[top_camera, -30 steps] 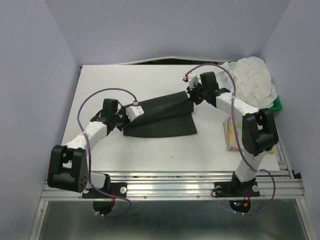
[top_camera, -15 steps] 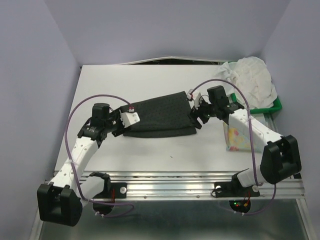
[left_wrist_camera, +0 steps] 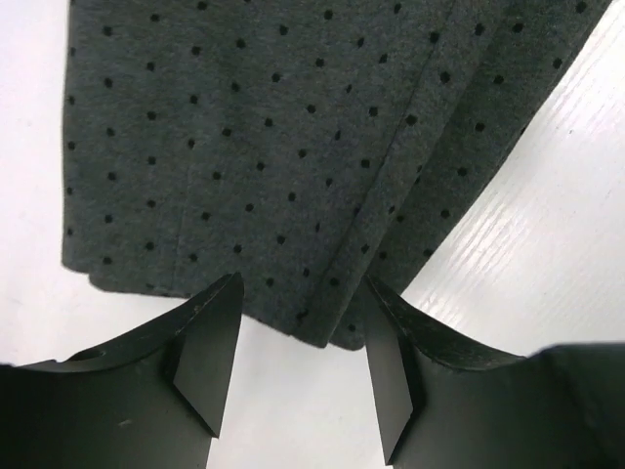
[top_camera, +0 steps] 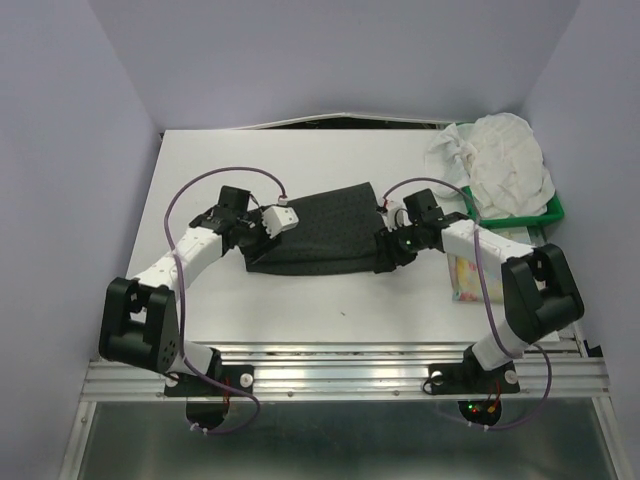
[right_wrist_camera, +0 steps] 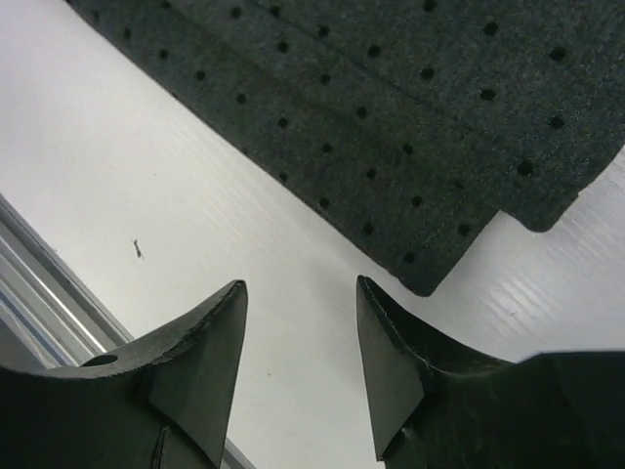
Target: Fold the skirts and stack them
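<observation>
Floral skirt [top_camera: 460, 283] — part hidden, under right arm [top_camera: 478, 243]

We see the dark skirt [left_wrist_camera: 293, 147] as matt, felt-like cloth, charcoal with small black dots and a stitched hem. The white skirt [top_camera: 505, 165], upper right of the top view, is crinkly cloth. The tray [top_camera: 553, 210] beneath it looks like glossy green plastic. The table [top_camera: 300, 160] is smooth, matt white, faintly ribbed up close. The left gripper [left_wrist_camera: 301, 283] has matt black plastic fingers [left_wrist_camera: 200, 362]. The rail [top_camera: 340, 365] along the bottom is dull silvery metal.
</observation>
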Controlling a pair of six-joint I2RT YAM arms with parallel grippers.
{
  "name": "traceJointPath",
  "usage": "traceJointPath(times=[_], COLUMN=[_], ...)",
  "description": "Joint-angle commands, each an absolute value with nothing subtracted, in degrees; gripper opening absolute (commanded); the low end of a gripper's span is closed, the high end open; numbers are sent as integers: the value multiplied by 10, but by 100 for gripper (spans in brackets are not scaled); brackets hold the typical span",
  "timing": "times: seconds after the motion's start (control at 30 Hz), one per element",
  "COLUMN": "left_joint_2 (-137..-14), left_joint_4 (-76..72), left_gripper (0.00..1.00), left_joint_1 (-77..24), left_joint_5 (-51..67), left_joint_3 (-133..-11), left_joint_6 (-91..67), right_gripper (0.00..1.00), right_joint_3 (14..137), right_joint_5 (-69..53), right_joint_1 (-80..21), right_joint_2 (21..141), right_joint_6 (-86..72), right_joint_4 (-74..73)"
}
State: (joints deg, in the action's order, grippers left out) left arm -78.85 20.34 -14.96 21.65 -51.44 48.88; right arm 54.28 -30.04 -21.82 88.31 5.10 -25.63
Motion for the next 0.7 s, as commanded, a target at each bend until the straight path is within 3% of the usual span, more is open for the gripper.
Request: traceJointPath(times=[0.0, 0.17, 0.23, 0.47, 0.63, 0.67], left_joint_2=[-808, -860, -872, -817, -734, -718], left_joint_4=[198, 212, 221, 224, 207, 198], left_gripper=[61, 52, 37, 1, 1, 18], left_joint_1=[-177, -200, -204, -207, -226, -231], left_joint_5=[193, 178, 172, 172, 179, 181], left_joint_3=[-544, -545, -541, -490, -483, -487], left_joint_6=[464, 464, 462, 457, 425, 404], right_gripper=[54, 53, 50, 45, 49, 52], right_joint_3=[553, 584, 601, 689, 720, 711], right_joint_5=[-275, -203, -171, -109, -129, -139], right_joint_1=[-218, -218, -218, -202, -196, -196], right_joint_2=[912, 983, 1019, 1063, 1019, 989], right_joint_6=[-18, -10, -9, -7, -20, -32], right_joint_4=[-211, -204, -200, -190, -193, -192])
